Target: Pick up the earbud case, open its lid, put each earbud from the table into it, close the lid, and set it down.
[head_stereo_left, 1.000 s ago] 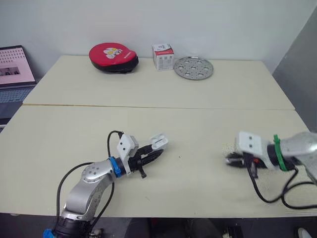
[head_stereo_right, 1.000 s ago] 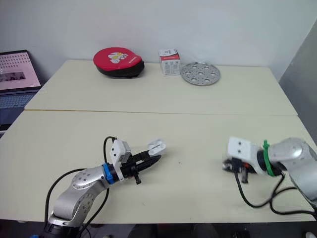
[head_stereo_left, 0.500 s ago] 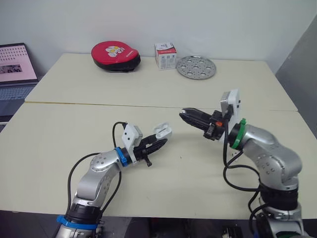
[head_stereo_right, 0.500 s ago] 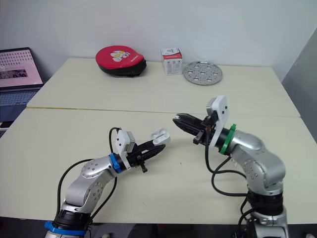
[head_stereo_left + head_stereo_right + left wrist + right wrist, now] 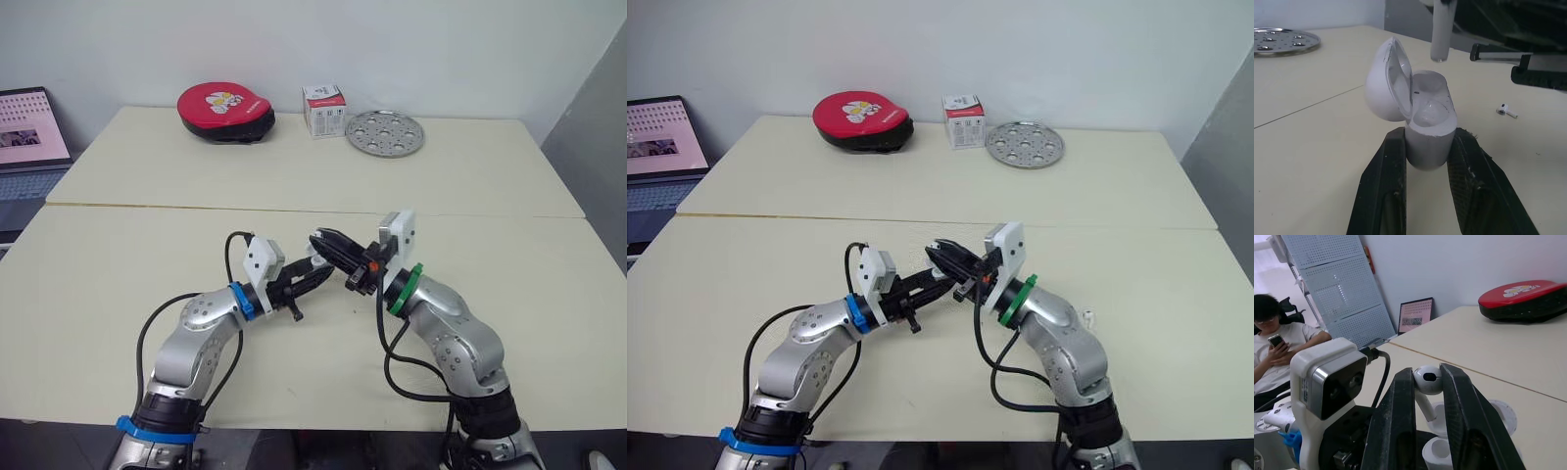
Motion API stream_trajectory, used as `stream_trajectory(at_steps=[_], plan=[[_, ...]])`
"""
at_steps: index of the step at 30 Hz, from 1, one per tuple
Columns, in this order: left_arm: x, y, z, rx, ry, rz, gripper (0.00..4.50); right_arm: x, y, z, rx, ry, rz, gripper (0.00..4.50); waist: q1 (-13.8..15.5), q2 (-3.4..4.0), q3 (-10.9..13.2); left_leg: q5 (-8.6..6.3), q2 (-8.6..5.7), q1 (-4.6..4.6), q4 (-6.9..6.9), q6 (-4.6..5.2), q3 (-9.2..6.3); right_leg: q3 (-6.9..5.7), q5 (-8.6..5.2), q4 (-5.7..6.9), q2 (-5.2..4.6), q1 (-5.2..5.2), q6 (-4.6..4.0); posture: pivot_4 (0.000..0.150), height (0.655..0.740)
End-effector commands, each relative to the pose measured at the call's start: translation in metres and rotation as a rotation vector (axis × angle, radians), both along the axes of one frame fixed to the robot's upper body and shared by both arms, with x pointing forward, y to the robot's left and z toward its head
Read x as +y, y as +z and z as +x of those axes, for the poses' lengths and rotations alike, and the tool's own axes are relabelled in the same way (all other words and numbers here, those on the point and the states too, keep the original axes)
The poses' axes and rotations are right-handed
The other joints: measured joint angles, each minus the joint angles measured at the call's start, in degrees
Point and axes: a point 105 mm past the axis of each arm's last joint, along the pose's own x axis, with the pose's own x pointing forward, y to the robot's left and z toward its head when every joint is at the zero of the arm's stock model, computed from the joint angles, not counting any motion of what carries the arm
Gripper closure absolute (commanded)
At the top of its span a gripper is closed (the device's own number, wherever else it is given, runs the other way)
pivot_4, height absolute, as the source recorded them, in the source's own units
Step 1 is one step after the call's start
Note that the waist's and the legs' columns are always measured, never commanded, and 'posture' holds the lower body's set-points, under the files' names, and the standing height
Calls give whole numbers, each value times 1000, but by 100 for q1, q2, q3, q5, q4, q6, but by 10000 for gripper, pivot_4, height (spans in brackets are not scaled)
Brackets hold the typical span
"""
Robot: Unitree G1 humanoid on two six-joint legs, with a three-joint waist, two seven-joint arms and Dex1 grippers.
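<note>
L gripper is clamped on the lower body of the earbud case, both fingers flat on its sides. The case sits upright betw the fingers, lifted off the desk. Lid is swung open and tipped away to one side, wells exposed; can't tell if either well is filled.

R gripper is pinched narrow on an earbud, holding it by the head w/ the stem pointing down. The stem tip hangs just above the case's open top, not yet in. R fingertips are v. close to L fingertips. 2nd earbud lies on the desk beyond the case, apart from both grippers.

Step, as I read it: inserting 1st bud; roughly mid-task.

Risks:
- stem not lined up w/ its well, so it lands on the rim and the bud tips out on release, dropping to the desk.
- pushing down off-centre could rock or slide the case in the L grip, since it's held low on smooth sides.
- R fingers are next to the open lid; a small sideways drift could knock it shut or strain the hinge.
- letting go too high means the bud may bounce off.
</note>
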Motion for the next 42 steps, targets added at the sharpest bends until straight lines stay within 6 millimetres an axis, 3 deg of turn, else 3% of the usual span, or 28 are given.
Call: stream_trajectory(at_steps=[1, 19, 29, 36, 39, 42], plan=[[-4, 11, -2, -41, -16, -20, 37043, -3, -4, 0, -27, -18, -5, 41182, 0, 0, 0, 0, 0, 0, 0, 0, 0, 0, 0, 0, 0, 0, 0, 1500, 7400], [-6, 12, -1, -42, -13, -29, 37043, 3, -28, -2, -3, -14, -64, 41182, 1, 1, 0, 0, 0, 0, -1, 0, 0, 1, 0, -1, 0, 0, 0, 1500, 7400], [-3, 12, 0, -42, -7, -26, 37043, 0, -32, -1, -34, -32, -115, 41182, 2, 1, 0, 0, 0, 0, -1, 0, 0, 1, 0, -2, 0, 0, 0, 1500, 7400], [-4, 12, -2, -43, -6, -27, 37043, 2, -29, -6, -68, -16, -118, 16249, 2, 1, 1, 0, 0, 0, -1, 0, 0, 1, 0, -2, 0, 0, 0, 1500, 7400], [-3, 10, -3, -38, -4, -24, 37044, -3, -18, -8, -102, -19, -105, 5696, 2, 0, 1, 0, -1, -1, -1, 0, 0, 1, 0, -3, 0, 0, 0, 1500, 7400], [-1, 8, -4, -31, 1, -21, 37044, -16, -8, -13, -130, -20, -112, 5124, 6, 0, 1, 0, -1, -2, -1, 0, 0, 2, 0, -4, -1, 0, 0, 1500, 7400]])
